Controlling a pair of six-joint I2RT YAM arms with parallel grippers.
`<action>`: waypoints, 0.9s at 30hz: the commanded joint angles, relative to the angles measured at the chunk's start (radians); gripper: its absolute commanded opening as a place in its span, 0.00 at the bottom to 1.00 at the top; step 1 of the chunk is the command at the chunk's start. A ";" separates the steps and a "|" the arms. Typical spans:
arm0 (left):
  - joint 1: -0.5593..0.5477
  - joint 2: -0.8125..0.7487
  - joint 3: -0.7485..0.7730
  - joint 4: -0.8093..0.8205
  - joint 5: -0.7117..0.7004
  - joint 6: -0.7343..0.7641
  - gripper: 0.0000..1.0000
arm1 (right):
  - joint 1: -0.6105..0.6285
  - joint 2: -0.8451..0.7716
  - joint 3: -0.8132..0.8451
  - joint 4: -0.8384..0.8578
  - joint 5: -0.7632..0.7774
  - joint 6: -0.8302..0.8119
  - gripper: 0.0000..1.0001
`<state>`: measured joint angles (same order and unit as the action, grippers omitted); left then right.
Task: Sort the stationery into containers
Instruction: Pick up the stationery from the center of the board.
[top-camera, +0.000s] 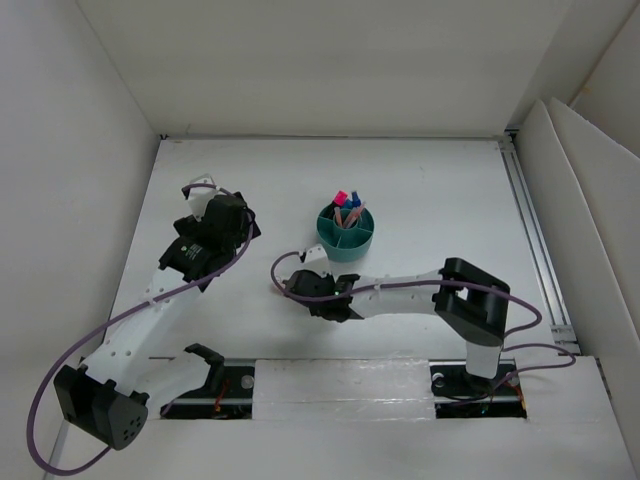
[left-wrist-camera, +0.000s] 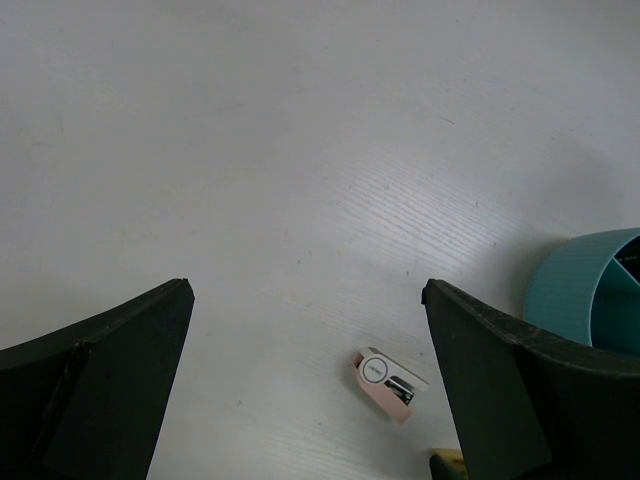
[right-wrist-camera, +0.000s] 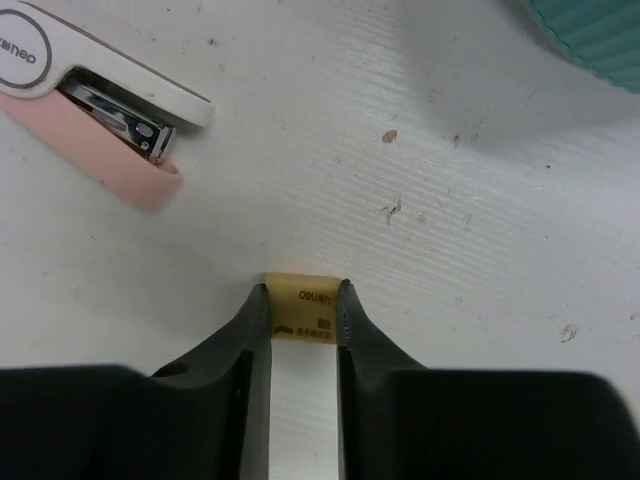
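Well, my right pincer (right-wrist-camera: 302, 293) is clenched on the tan block (right-wrist-camera: 303, 312), one finger against each side, with the block low on the table (right-wrist-camera: 480, 230). Its face reads "deli"; a smaller line beneath is too fine to read. It looks near square, with no clear long axis. The teal organizer (right-wrist-camera: 590, 40) lies near, at one o'clock. The pink stapler (right-wrist-camera: 90, 130), at ten o'clock, shows cut-off lettering. My left pincer (left-wrist-camera: 306, 288) gapes wide, grasping nothing, and I judge it the farther arm.
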<state>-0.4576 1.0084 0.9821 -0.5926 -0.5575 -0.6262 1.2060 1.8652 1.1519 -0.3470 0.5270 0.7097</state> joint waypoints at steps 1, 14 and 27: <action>0.002 -0.019 0.021 -0.009 -0.015 -0.013 1.00 | 0.007 0.045 0.025 -0.064 0.025 0.019 0.06; 0.002 -0.019 0.021 -0.009 -0.015 -0.013 1.00 | -0.150 -0.207 0.173 -0.113 0.090 -0.160 0.01; 0.002 -0.019 0.021 0.011 0.004 0.005 1.00 | -0.396 -0.340 0.132 0.028 -0.099 -0.423 0.02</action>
<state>-0.4576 1.0084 0.9821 -0.5941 -0.5526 -0.6258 0.8291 1.5631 1.2953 -0.3733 0.4721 0.3481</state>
